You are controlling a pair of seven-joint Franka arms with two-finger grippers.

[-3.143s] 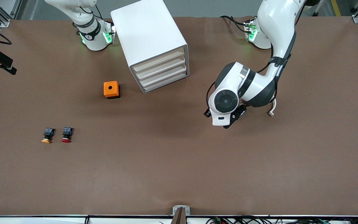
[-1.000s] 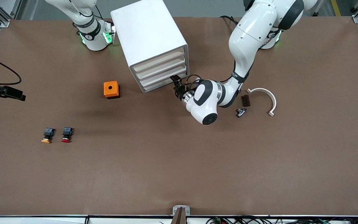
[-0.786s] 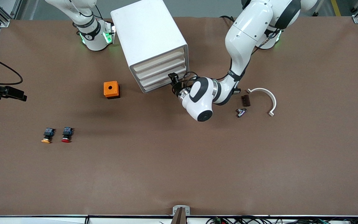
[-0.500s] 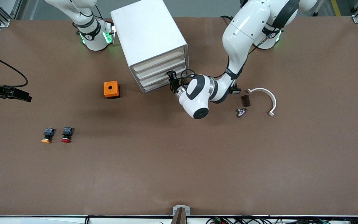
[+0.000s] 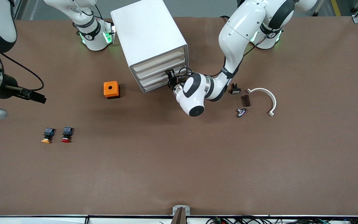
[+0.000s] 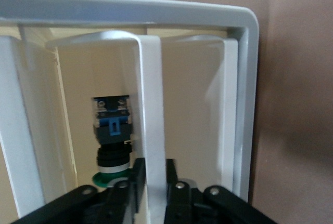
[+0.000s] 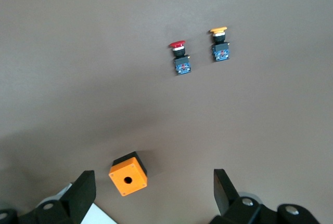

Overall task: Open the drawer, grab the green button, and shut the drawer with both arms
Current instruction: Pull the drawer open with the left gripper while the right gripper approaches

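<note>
Left gripper (image 6: 152, 182) is clamped on what looks like the drawer handle (image 6: 151, 109), so you've yet to pull it open; the green button (image 6: 111, 135) sits inside while your right gripper (image 7: 154, 193) moves spread over the table

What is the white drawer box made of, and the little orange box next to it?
The drawer cabinet looks like smooth, slightly glossy white plastic: rounded corners, even colour, thin moulded handle. It could be painted metal. The orange box looks like matte plastic, orange with a black base with a round hole on top.
</note>
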